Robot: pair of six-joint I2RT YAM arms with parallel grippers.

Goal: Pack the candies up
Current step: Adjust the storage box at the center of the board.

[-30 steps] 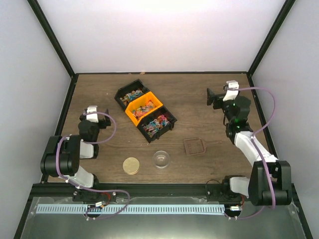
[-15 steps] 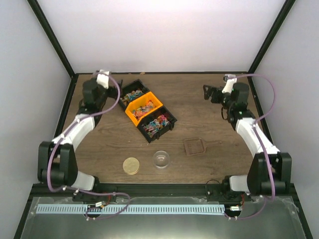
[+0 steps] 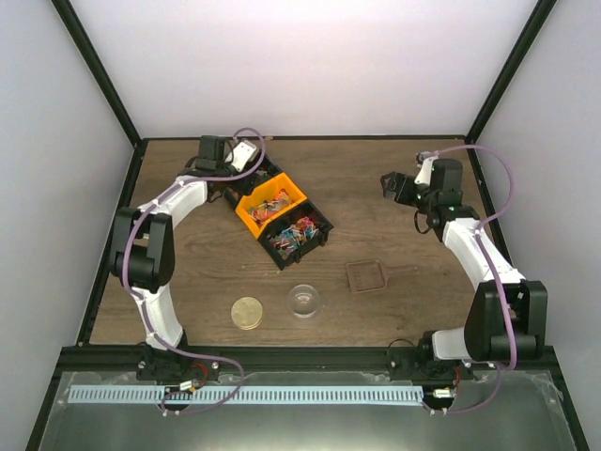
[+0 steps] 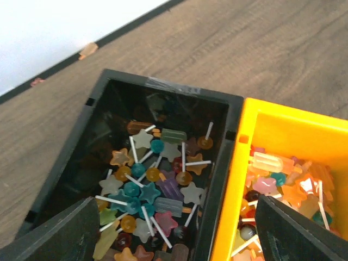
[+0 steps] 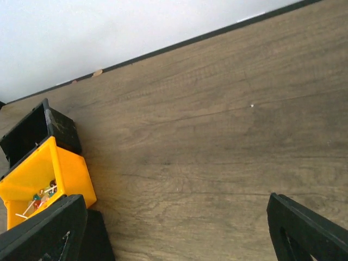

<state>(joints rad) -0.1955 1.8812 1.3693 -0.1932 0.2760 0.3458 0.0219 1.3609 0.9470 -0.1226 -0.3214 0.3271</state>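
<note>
The candies are small coloured lollipops and star sweets lying in three bins set in a diagonal row: a far black bin (image 3: pixel 250 178), an orange bin (image 3: pixel 270 204) and a near black bin (image 3: pixel 299 232). My left gripper (image 3: pixel 249 162) is open and empty, just above the far black bin. In the left wrist view its fingers (image 4: pixel 60 236) flank the candies (image 4: pixel 155 187) in that black bin (image 4: pixel 163 89), with the orange bin (image 4: pixel 296 136) to the right. My right gripper (image 3: pixel 391 185) is open and empty over bare wood right of the bins. In the right wrist view, the right gripper (image 5: pixel 176 234) sees the orange bin (image 5: pixel 65 174) at far left.
A round tan disc (image 3: pixel 248 312), a clear round cup (image 3: pixel 303 300) and a clear square lid (image 3: pixel 366 275) lie on the wooden table (image 3: pixel 376 235) nearer the arm bases. White walls with black frame posts enclose the table.
My left arm has swung from the table's left side to the back and over the far black bin. My right gripper has shifted slightly left.
</note>
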